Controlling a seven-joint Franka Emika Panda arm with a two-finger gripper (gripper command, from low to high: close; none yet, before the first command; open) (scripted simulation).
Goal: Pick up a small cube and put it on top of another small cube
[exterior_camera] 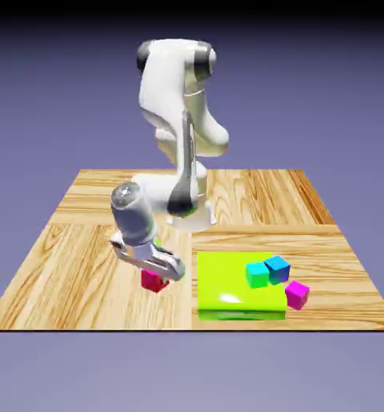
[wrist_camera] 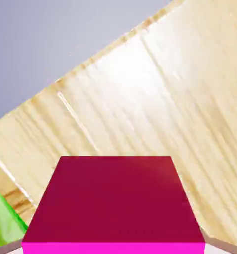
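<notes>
The hand (exterior_camera: 164,272) is low at the exterior view's left side of the desk (exterior_camera: 82,241), tilted over the small cube (exterior_camera: 154,279); in the hand view this cube (wrist_camera: 113,201) fills the space where the fingertips should show and hides them, so I judge the hand is pinching it, probably to carry it for stacking. There is no real container; only a flat green mat (exterior_camera: 227,286) lies near, with a teal cube (exterior_camera: 258,274) and a blue cube (exterior_camera: 277,268) touching on it; a magenta cube (exterior_camera: 296,294) sits at its edge.

A wooden table (exterior_camera: 82,241) is seen; a lime-green mat (exterior_camera: 227,286) and a magenta cube (exterior_camera: 296,294) are borne on it.
</notes>
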